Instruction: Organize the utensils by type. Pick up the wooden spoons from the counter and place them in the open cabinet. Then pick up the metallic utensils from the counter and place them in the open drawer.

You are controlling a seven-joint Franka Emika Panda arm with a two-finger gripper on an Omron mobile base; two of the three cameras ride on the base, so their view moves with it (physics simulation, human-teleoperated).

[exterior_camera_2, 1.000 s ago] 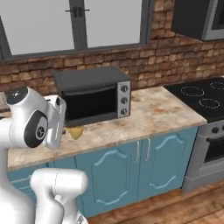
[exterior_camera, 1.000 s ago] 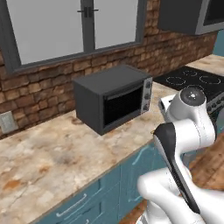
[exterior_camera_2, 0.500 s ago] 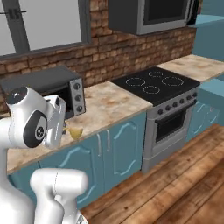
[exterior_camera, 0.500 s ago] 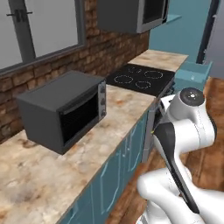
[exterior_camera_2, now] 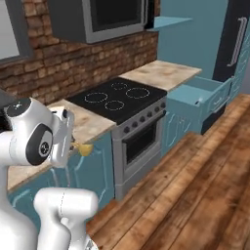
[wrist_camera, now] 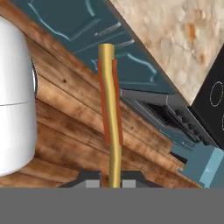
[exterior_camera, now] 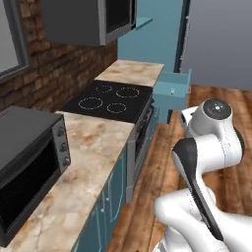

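Observation:
My gripper (wrist_camera: 114,181) is shut on a small shiny gold metallic utensil (wrist_camera: 110,113), whose slim handle rises straight up from between the fingertips. Its gold end (exterior_camera_2: 84,149) also pokes out beside the hand, in front of the teal lower cabinets. The open drawer (exterior_camera: 172,89) (exterior_camera_2: 201,97) juts out past the stove, far ahead of the gripper, and shows as a teal box (wrist_camera: 205,164) in the hand view. The open cabinet's teal shelf (exterior_camera: 143,21) (exterior_camera_2: 172,21) hangs above the far counter (exterior_camera: 133,71). The wooden spoons are out of view.
A black stove (exterior_camera: 112,101) (exterior_camera_2: 117,97) splits the beige counter (exterior_camera: 93,152). A dark toaster oven (exterior_camera: 27,165) stands on the near stretch. A grey microwave (exterior_camera: 88,19) hangs overhead. The tall dark fridge (exterior_camera: 221,39) stands beyond the drawer. Wooden floor (exterior_camera_2: 195,185) lies to the right.
Both base views have swung right along the counter, so the base has moved: toaster oven and stove slid left, drawer and fridge came into view. The gold utensil stays in the shut gripper.

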